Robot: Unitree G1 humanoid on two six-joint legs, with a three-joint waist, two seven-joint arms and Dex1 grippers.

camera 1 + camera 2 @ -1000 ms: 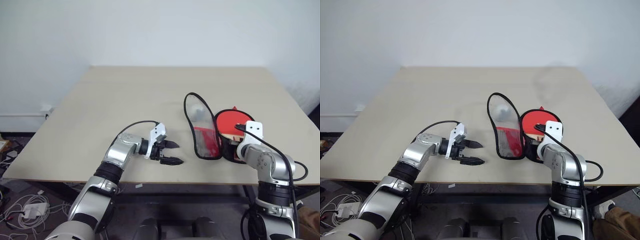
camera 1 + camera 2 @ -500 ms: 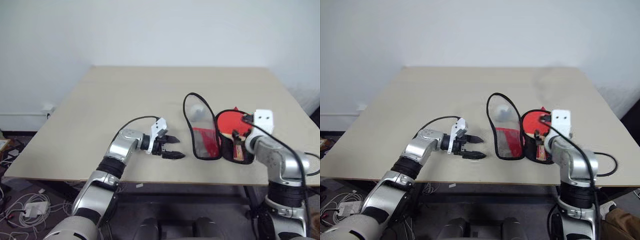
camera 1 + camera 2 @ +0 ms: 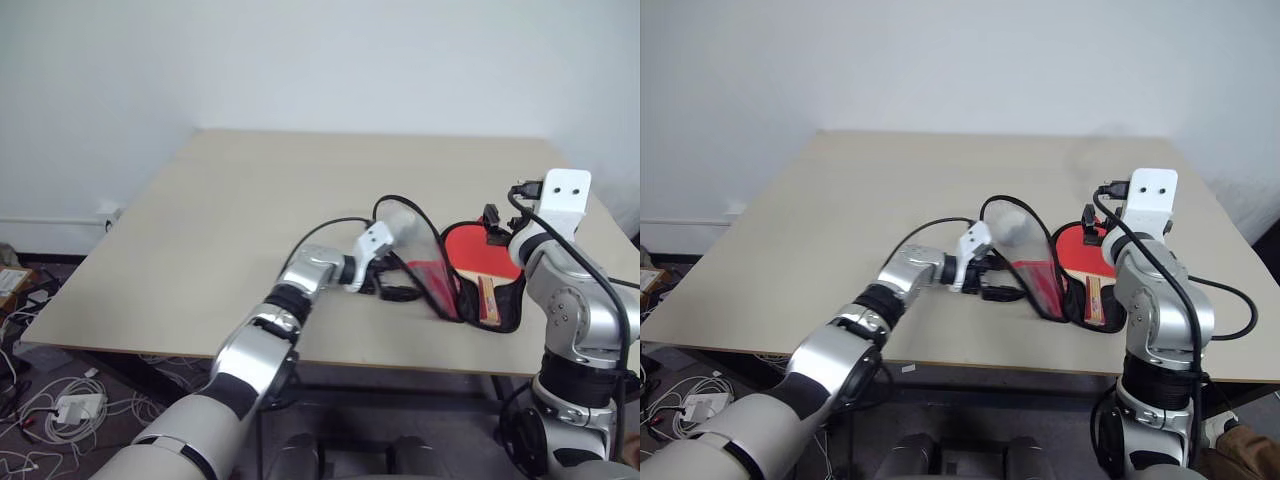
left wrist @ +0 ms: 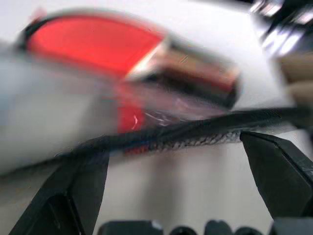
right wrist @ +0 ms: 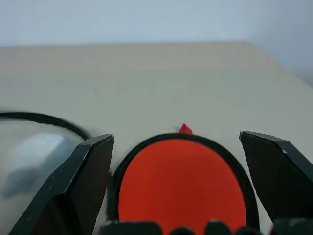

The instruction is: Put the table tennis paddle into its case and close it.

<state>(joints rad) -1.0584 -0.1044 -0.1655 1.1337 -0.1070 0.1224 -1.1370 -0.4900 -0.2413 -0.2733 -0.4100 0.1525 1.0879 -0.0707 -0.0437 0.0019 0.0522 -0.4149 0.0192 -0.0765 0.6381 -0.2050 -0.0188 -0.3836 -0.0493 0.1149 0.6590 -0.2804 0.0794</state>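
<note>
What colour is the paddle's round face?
Bright red; the table tennis paddle shows best in the right wrist view.

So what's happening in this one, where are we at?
A humanoid robot is packing a table tennis paddle into its case on a table. The paddle already lies in the open case, red face up, handle towards the robot. The case's flap stands open, so nothing is zipped yet. The left gripper is at the flap's near edge, fingers open with the black zip edging between them. The right gripper is open above the paddle, holding nothing.
</note>
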